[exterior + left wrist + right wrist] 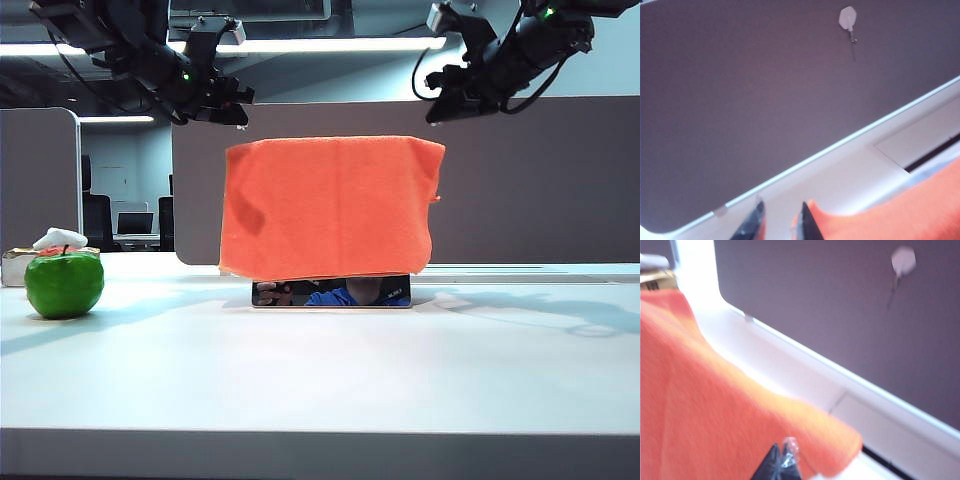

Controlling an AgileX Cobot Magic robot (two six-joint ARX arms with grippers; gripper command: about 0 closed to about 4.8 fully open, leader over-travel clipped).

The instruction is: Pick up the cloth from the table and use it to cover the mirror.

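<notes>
The orange cloth [330, 205] hangs draped over the mirror [330, 292]; only a dark reflective strip of the mirror shows below the cloth's hem on the white table [320, 380]. My left gripper [225, 108] hovers just above the cloth's upper left corner, apart from it. In the left wrist view that left gripper [781, 222] is open, with bare table between its fingers and the cloth [900, 210] beside one finger. My right gripper [440, 108] hangs above the upper right corner. The right wrist view shows the right gripper [782, 457] shut and empty over the cloth [715, 405].
A green apple [64, 283] stands at the table's left, with a small box and a white object [60, 240] behind it. A grey desk partition [540, 180] runs behind the mirror. A white hook [847, 19] is stuck on the partition.
</notes>
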